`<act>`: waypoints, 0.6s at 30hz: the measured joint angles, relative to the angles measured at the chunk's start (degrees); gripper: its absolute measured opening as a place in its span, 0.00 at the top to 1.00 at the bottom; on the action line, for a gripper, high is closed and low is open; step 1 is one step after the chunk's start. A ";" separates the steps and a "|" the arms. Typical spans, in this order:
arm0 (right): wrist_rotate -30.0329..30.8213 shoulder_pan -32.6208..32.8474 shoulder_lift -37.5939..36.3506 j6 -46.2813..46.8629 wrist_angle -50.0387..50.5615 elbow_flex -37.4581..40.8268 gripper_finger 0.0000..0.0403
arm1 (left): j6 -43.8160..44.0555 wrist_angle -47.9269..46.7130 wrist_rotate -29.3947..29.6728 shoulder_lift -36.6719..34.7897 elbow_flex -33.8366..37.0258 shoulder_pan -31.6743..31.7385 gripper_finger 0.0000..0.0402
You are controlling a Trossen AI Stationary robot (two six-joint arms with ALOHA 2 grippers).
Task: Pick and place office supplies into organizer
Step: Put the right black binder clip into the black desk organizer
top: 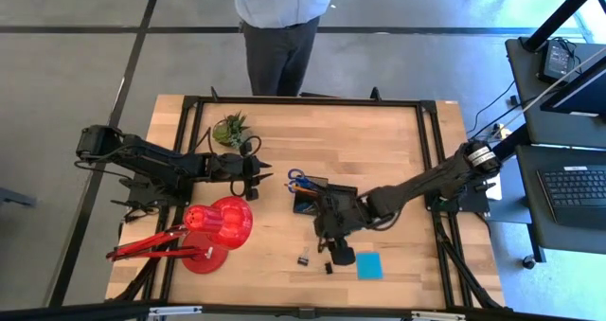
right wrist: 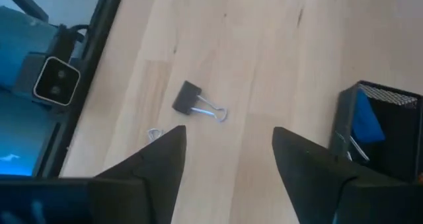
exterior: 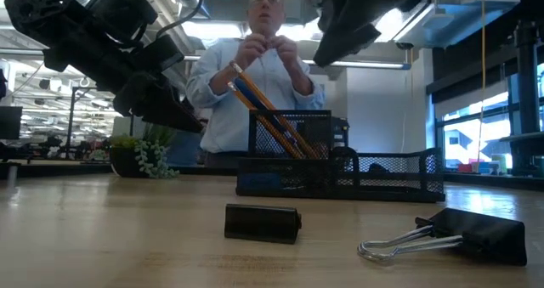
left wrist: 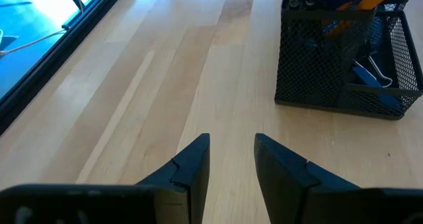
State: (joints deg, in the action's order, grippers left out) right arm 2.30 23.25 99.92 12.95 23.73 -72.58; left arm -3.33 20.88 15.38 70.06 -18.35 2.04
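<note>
The black mesh organizer [top: 312, 196] stands mid-table; in the low view the organizer [exterior: 340, 165] holds orange-yellow pencils [exterior: 268, 118] leaning in its tall cup. Blue scissors handles [top: 296, 177] stick up from it. Two black binder clips [top: 304, 258] [top: 329, 267] lie on the wood near the front edge, beside the cyan note pad [top: 369, 265]. My right gripper [right wrist: 228, 141] hovers open above the table, with one binder clip [right wrist: 195, 102] ahead of its fingers. My left gripper [left wrist: 231, 151] is open, left of the organizer [left wrist: 344, 52], touching nothing.
A red desk lamp [top: 213, 231] stands near the table's front left, in front of my left arm. A small green plant [top: 230, 130] sits toward the far edge. A person [top: 279, 27] stands behind the far edge. Bare wood [top: 379, 141] lies right of the organizer.
</note>
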 joint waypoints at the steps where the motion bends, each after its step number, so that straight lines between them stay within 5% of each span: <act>1: 1.13 0.76 0.00 0.07 -0.02 0.00 0.44 | 0.00 -0.11 0.01 0.00 0.00 0.00 0.72; 18: 8.68 7.80 0.04 4.88 -4.33 0.00 0.48 | -0.46 -0.09 0.01 0.00 0.00 0.00 0.72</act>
State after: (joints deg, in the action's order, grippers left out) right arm 10.98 31.05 99.96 17.82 19.40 -72.58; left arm -3.79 20.80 15.40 70.06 -18.35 2.04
